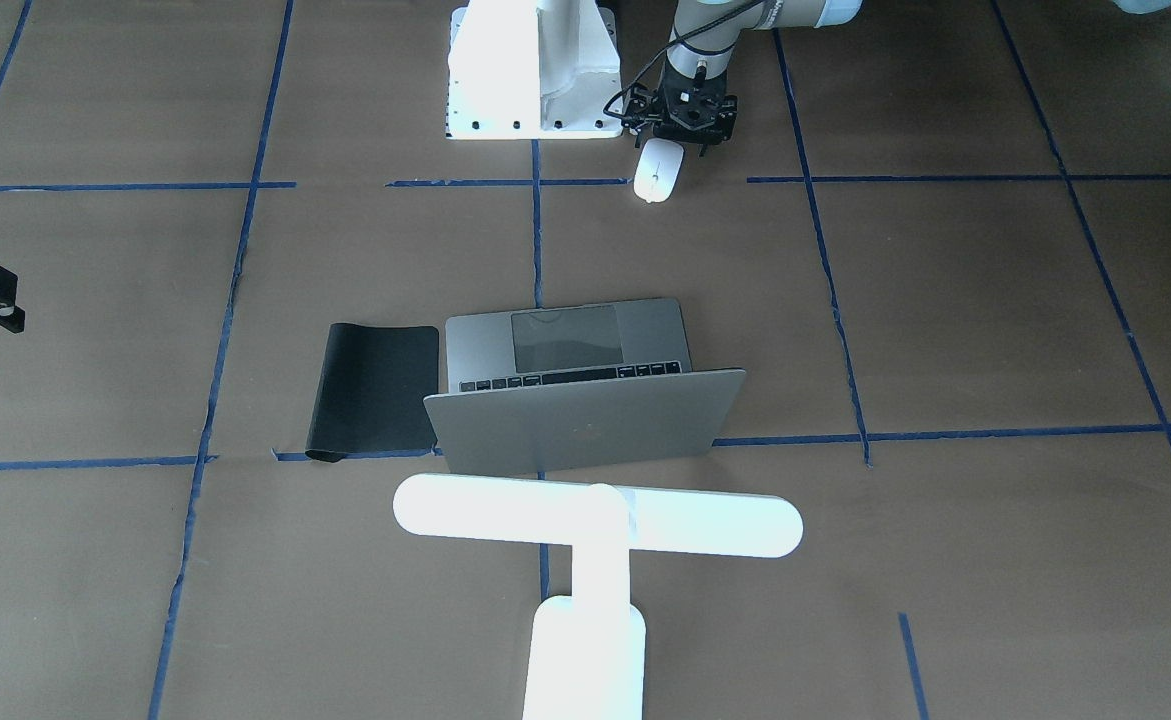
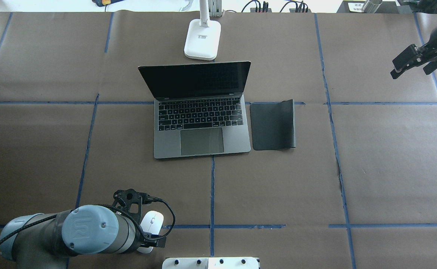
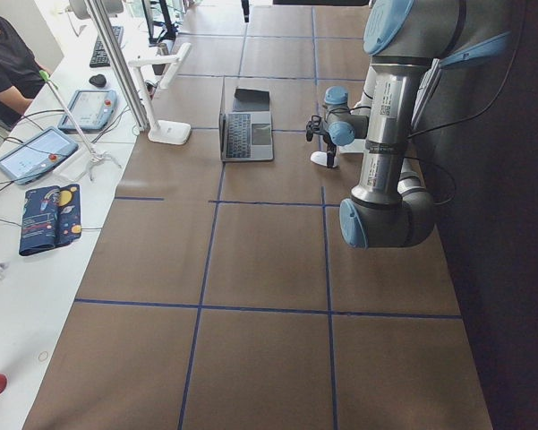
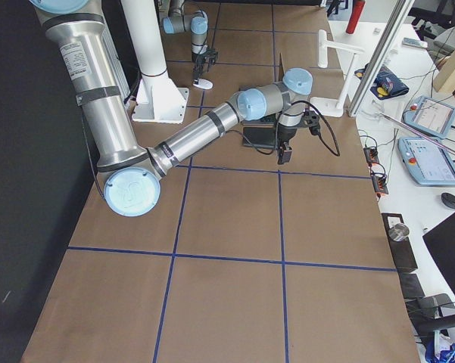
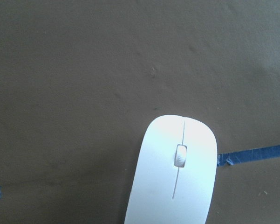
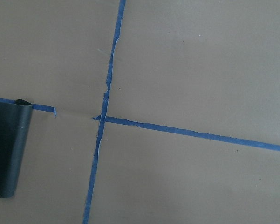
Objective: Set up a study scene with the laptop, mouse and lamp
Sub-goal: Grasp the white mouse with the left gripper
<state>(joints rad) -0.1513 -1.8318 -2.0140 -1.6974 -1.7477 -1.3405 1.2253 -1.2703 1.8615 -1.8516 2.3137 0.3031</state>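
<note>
The laptop point(image 2: 203, 127) stands open at mid-table, its screen facing the robot. Behind it stands the white T-shaped lamp point(image 1: 595, 520), its base point(image 2: 202, 39) at the table's far edge. The white mouse point(image 1: 657, 172) lies flat on the table close to the robot's base, across a blue tape line point(image 5: 251, 154). My left gripper point(image 1: 673, 148) hangs over the mouse's rear end, fingers apart, and the mouse point(image 5: 174, 172) fills the lower part of the left wrist view. My right gripper point(image 2: 410, 69) hovers open and empty at the far right.
A black mat point(image 2: 273, 125) lies flat just right of the laptop, one edge curled. The white pedestal point(image 1: 530, 70) stands beside the mouse. Blue tape lines grid the brown table cover. In the exterior left view, tablets and a person sit at a side table.
</note>
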